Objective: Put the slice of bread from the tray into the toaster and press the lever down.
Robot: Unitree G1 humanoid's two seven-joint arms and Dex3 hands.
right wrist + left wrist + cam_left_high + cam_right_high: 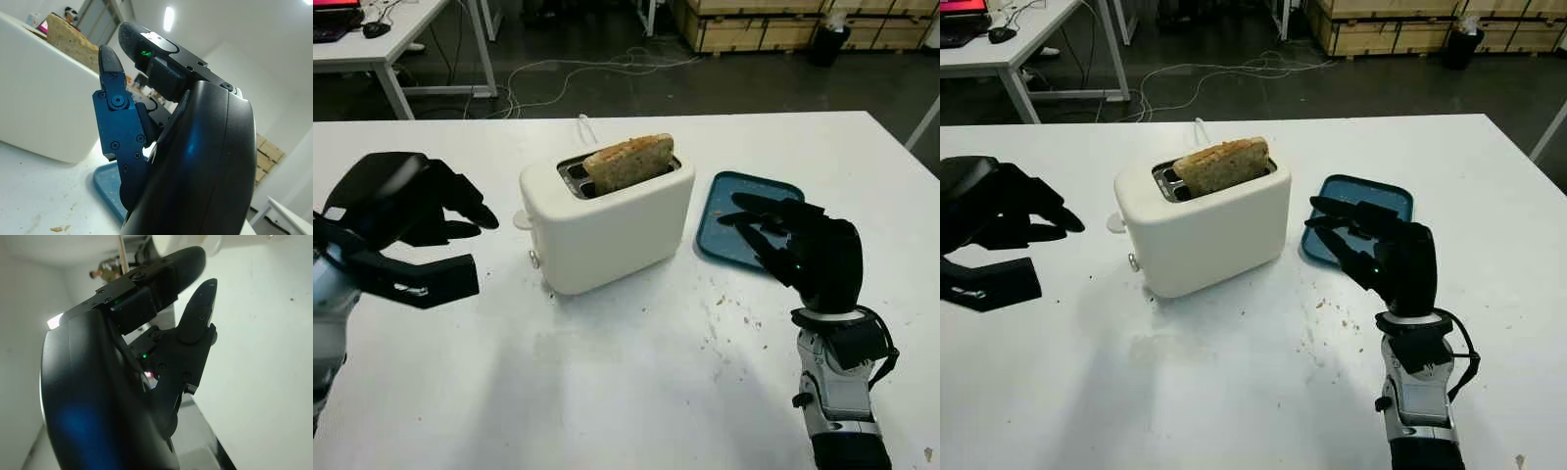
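From the head cameras, a white bench (607, 392) carries a white toaster (607, 220). A slice of bread (628, 162) sticks up out of one slot. The small lever (523, 219) pokes out of the toaster's end that faces the left hand (406, 230). That hand is open and holds nothing; the toaster stands just beside its fingertips. A blue tray (729, 225) lies on the far side of the toaster, partly under the right hand (798, 250), which is open too. Crumbs (724, 313) dot the bench near the right hand. Cables (587, 73) trail on the floor behind.

In the left wrist view, the hand's black fingers (198, 318) reach toward the toaster's white end.

In the right wrist view, the bread shows above the toaster's wall, past the fingers (115, 112), with the tray's blue edge below.
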